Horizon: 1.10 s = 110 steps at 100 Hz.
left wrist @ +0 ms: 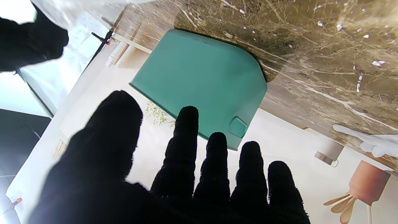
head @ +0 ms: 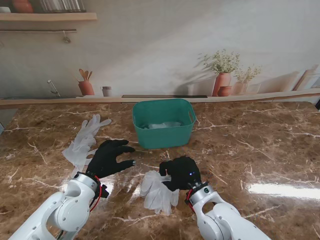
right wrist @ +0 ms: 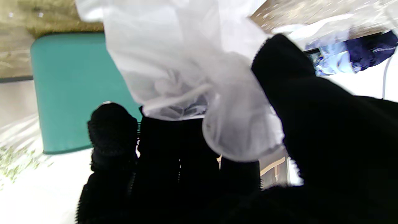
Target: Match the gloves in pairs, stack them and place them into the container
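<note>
1. The marble table (head: 260,150) carries the whole job. The teal container (head: 163,122) stands in the middle, farther from me than both hands, and something pale already lies inside it. Treat that tub as your target and keep its near rim in sight.
2. The loose gloves (head: 82,140) lie flat on the left, just beside and partly under your left hand (head: 110,157). That hand is spread, fingers apart, holding nothing; its wrist view shows the fingers (left wrist: 186,140) splayed toward the tub wall. Hold it where it is, clear of the path to the container, so it snags nothing.
3. Your right hand (head: 180,172) is pinching the held gloves (head: 159,192), a bunched translucent white bundle that hangs nearer to me than the palm and seems to trail on the table. In the right wrist view the film is gathered between thumb and fingers (right wrist: 113,133); how many layers are caught I cannot tell.
4. To do this step well, I judge you should lift until the trailing cuff clears the table, carry it straight over the near rim, and only release once the bundle is inside.
5. Thin film clings, so open the fingers wide.
</note>
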Available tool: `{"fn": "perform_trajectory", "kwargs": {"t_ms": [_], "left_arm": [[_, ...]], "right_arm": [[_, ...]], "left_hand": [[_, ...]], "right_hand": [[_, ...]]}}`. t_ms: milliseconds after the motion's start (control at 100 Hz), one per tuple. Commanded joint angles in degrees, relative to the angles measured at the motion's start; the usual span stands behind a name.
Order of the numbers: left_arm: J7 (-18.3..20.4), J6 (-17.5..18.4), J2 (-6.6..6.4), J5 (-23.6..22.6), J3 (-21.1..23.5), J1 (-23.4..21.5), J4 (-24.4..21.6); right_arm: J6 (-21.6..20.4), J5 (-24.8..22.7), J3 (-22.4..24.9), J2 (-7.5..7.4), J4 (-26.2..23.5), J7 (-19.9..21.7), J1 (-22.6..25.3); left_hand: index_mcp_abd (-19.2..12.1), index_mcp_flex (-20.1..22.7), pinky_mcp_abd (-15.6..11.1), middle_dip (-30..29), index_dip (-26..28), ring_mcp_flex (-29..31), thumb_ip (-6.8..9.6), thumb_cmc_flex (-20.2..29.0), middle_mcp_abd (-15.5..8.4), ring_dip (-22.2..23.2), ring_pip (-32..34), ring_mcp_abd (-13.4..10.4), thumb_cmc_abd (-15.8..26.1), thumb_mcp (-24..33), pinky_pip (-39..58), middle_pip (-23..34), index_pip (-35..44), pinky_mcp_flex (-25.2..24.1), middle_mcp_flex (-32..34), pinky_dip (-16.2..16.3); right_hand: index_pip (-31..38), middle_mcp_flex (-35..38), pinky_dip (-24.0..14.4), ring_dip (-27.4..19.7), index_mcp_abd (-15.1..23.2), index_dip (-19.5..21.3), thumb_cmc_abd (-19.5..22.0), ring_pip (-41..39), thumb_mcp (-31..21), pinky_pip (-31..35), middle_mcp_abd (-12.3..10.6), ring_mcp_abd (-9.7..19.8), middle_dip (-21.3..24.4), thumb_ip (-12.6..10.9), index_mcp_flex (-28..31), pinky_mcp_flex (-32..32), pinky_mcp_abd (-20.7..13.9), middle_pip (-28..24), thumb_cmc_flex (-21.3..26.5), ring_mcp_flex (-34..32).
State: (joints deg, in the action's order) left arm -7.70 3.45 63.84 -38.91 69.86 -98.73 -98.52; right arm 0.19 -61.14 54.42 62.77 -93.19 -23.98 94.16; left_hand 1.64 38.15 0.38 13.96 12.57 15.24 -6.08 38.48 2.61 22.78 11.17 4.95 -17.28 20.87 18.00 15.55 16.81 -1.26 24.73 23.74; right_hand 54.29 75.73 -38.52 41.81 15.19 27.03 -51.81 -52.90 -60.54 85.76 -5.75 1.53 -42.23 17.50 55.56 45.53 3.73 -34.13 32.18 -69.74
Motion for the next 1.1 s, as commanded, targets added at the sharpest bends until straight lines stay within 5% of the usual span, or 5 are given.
{"fn": "perform_trajectory", "kwargs": {"t_ms": [0, 400, 560, 860, 1090], "left_arm": [[-0.2, 0.1, 0.13, -0.1, -0.2, -0.1, 0.3], [0.0, -0.2, 0.08, -0.4, -0.1, -0.1, 0.2], [0.1, -0.2, 0.07, -0.4, -0.2, 0.1, 0.3], [-0.1, -0.2, 0.14, -0.2, -0.2, 0.2, 0.4], [-0.5, -0.2, 0.17, -0.6, 1.0, -0.6, -0.4]], "right_arm": [[-0.6, 0.2, -0.5, -0.43, -0.1, 1.5, 1.6], [-1.0, 4.4, -3.8, -1.21, 1.2, 12.0, 0.4], [-4.4, 7.6, -1.1, -2.13, -1.7, 20.5, 1.6], [-9.2, 10.6, 5.2, -1.92, -9.3, 22.7, 5.7], [-10.7, 3.7, 3.9, -2.11, -7.9, 19.2, 1.2]], "left_hand": [[-0.3, -1.1, -1.6, -0.8, -0.4, -1.3, 1.58, -0.4, -1.0, -0.8, -1.0, -2.7, 2.6, -2.1, 0.0, -1.2, -0.6, -0.8, -0.2, -0.7], [-0.4, -1.4, -1.6, -0.9, -0.4, -1.3, 1.65, -0.1, -1.1, -0.9, -1.2, -2.9, 2.9, -2.9, -0.7, -1.3, -0.7, -0.9, -0.3, -0.7], [-0.3, -1.4, -1.5, -0.9, -0.5, -1.3, 1.69, -0.1, -1.1, -0.9, -1.3, -2.9, 3.0, -3.3, -1.1, -1.4, -0.7, -0.9, -0.3, -0.7], [-0.4, -1.4, -1.4, -0.9, -0.5, -1.2, 1.77, 0.1, -1.1, -0.9, -1.3, -2.8, 3.0, -3.7, -1.2, -1.4, -0.8, -0.8, -0.2, -0.4], [-0.1, -1.5, -1.3, -0.9, -0.5, -1.2, 1.83, 0.2, -0.9, -0.8, -1.3, -2.7, 3.0, -3.7, -1.2, -1.3, -0.9, -0.8, -0.1, -0.2]], "right_hand": [[1.6, 2.7, -1.2, 1.3, -0.2, -0.9, -1.8, -1.4, -1.7, 3.4, 0.4, 0.3, -0.4, 1.3, 1.5, 1.1, 0.2, -1.2, 1.3, -1.7], [1.3, 2.2, 0.3, -0.2, -0.1, -2.6, 0.1, 1.0, -2.0, 3.0, 0.3, 0.0, 0.7, 0.9, 0.7, 0.8, 0.0, 0.5, -0.7, -1.1], [-21.8, -4.2, 0.3, -5.1, -7.4, 2.0, 15.8, 13.5, 6.1, -3.9, 2.5, -1.7, 10.8, -10.1, 1.6, -5.9, 0.2, 10.7, -16.5, 5.2], [-26.0, -8.3, 0.3, -6.4, -8.6, 2.0, 20.7, 17.7, 9.6, -8.1, 2.5, -1.6, 12.5, -13.4, -1.6, -9.4, 0.2, 12.4, -17.8, 9.0], [-14.9, -12.5, 3.9, -9.7, -4.4, -9.8, 11.2, 25.1, -8.6, -18.5, -0.2, 1.2, 9.0, -5.8, -9.4, -13.0, 0.7, 14.6, -3.9, 12.1]]}}
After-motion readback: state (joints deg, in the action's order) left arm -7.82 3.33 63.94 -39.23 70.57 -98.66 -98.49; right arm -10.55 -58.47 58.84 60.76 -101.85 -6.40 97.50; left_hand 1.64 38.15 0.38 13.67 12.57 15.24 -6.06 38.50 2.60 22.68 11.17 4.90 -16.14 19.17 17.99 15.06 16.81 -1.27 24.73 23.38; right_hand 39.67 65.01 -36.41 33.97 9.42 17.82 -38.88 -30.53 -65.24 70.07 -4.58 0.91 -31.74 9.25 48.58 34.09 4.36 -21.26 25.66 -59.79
